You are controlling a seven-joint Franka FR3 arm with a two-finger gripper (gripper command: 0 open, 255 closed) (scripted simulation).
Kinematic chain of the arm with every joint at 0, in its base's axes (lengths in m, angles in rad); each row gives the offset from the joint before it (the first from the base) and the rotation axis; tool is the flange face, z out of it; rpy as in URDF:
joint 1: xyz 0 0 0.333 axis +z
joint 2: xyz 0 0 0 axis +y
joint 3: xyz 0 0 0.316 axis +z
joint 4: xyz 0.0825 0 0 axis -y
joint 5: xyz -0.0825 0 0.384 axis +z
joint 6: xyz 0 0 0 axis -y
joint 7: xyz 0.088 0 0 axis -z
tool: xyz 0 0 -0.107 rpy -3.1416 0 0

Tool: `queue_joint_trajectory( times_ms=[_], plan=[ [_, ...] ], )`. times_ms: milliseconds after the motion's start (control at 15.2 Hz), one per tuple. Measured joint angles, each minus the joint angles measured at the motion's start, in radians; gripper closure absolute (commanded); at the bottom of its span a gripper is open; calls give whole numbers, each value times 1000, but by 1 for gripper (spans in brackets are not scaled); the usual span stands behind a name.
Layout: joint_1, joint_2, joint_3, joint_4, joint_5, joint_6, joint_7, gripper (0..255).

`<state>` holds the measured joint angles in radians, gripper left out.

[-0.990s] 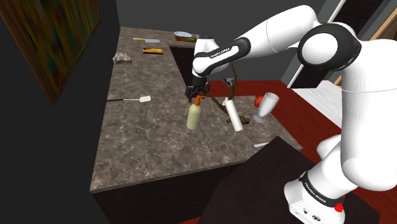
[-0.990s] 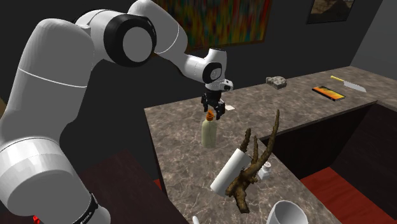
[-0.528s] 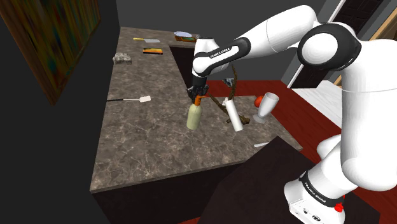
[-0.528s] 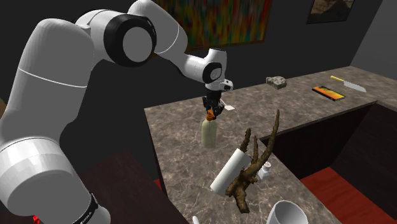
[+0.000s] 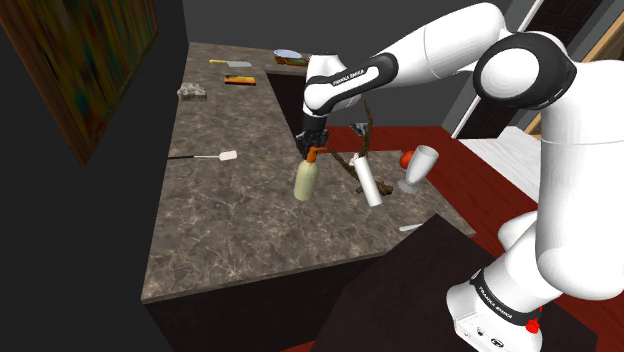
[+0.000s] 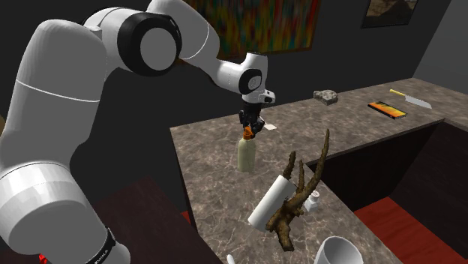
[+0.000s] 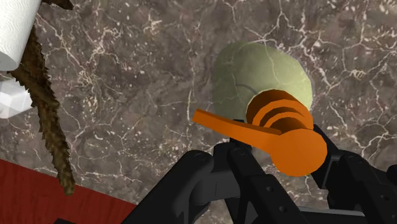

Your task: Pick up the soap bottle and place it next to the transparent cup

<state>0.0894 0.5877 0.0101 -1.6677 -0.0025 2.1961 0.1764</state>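
Elbow of the arm (image 5: 440, 50) sits higher than a second ago. The fingers that stood apart around the pump back then are now closed on it. Bottle has barely shifted, if at all.

Arm reaches from the stand (image 5: 490, 310) up and to the shoulder view's left, over the dark marbled countertop (image 5: 230, 230). Mid-counter, a white paper roll (image 5: 370, 184) lies tilted against a brown branch (image 6: 304, 187).

Soap bottle (image 5: 306, 184), pale green body, stands upright just to the shoulder view's left of the roll, not touching it. Can't tell if its base is on the counter or just off it.

Transparent cup (image 5: 421, 167) is past the roll and branch toward the shoulder view's right, well apart from the bottle. A small red object (image 5: 405, 158) is just beside the cup.

Gripper (image 6: 250, 126) points straight down over the bottle, clamped on the orange pump (image 7: 280, 130). Wrist view has a black finger on each side of the pump head, pressed to it, with the spout sticking out sideways.
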Motion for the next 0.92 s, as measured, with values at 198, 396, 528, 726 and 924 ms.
queue_joint_trajectory(
  times_ms=[198,396,528,726,924],
  plan=[
    [0,-20,0,10,0,-29,0,255],
    [-1,-42,0,17,1,-59,-1,255],
    [1,-53,1,27,0,-80,2,255],
    [0,-74,1,34,1,-108,1,255],
    [0,-95,1,45,1,-140,1,255]
  ],
)
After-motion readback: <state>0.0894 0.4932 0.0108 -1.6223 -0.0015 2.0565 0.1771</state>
